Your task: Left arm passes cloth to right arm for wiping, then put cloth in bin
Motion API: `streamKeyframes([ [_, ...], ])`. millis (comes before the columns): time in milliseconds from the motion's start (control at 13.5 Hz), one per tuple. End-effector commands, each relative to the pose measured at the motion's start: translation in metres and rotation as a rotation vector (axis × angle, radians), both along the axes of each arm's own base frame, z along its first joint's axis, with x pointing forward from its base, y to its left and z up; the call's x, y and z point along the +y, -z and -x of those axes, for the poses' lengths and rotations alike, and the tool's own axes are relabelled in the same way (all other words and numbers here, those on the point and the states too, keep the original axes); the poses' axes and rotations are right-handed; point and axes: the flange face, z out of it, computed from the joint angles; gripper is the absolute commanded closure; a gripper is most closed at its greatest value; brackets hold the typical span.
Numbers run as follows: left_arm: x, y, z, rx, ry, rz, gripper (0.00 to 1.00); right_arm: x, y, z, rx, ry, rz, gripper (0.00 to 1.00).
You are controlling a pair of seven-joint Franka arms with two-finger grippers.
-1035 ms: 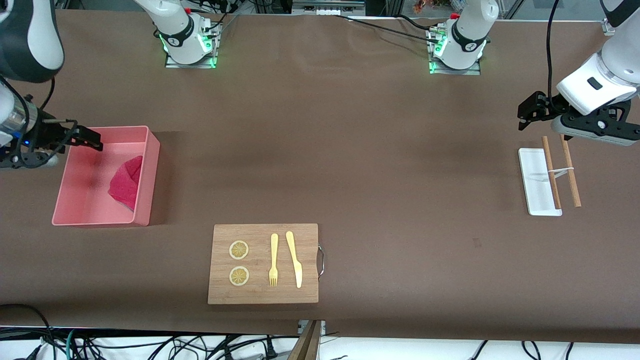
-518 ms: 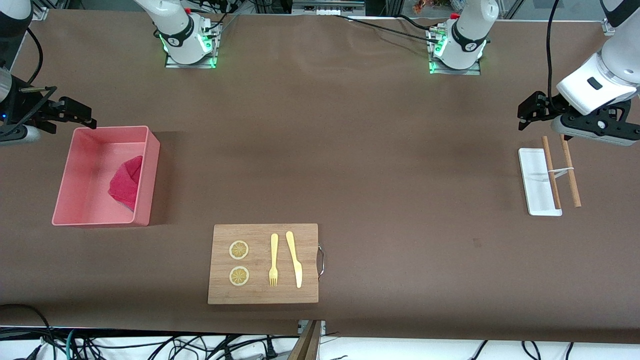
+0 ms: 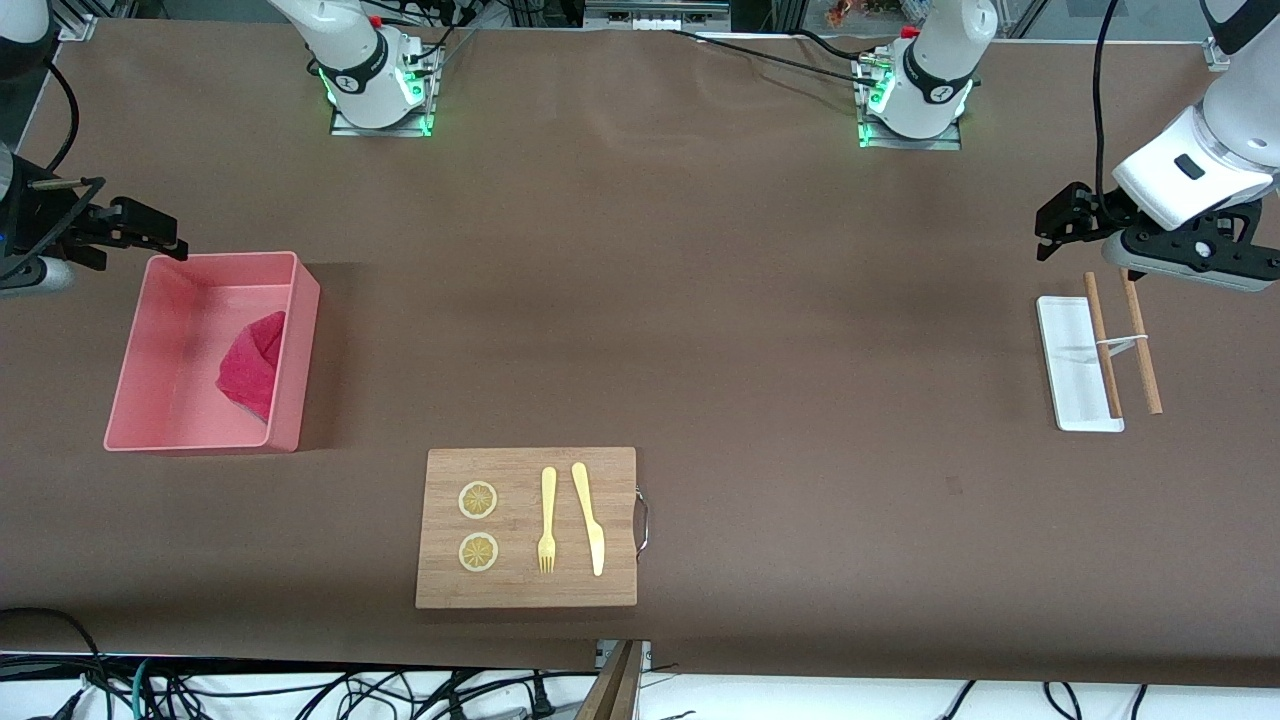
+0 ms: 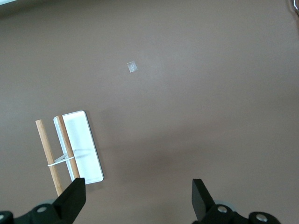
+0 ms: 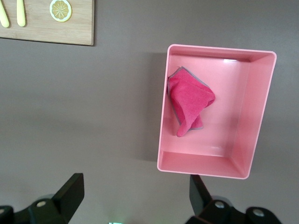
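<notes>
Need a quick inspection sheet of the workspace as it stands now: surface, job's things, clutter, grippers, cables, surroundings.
Surface: brown table covering, one small pale speck.
Job's things: crumpled magenta-pink cloth lies inside the salmon-pink rectangular plastic bin.
Clutter: wooden cutting board with two lemon slices, yellow fork, yellow knife; small flat white tray with two banded wooden sticks, one on it, one beside it.
Grippers: right gripper open, empty, beside the bin's corner; left gripper open, empty, waiting near the tray.
Cables: bundles beyond the table's edges.
Surroundings: two other white robot arms at the table's far edge, metal framing beyond.
</notes>
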Motion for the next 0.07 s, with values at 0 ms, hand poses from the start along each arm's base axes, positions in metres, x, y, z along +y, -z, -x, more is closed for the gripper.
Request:
streamKeyframes([
  [0,-0.0017,-0.0067,-0.0009,0.005,0.013,0.011,0.0,0.0024,-0.0103,-0.0021,0.003,-0.011,0.016,0.0],
])
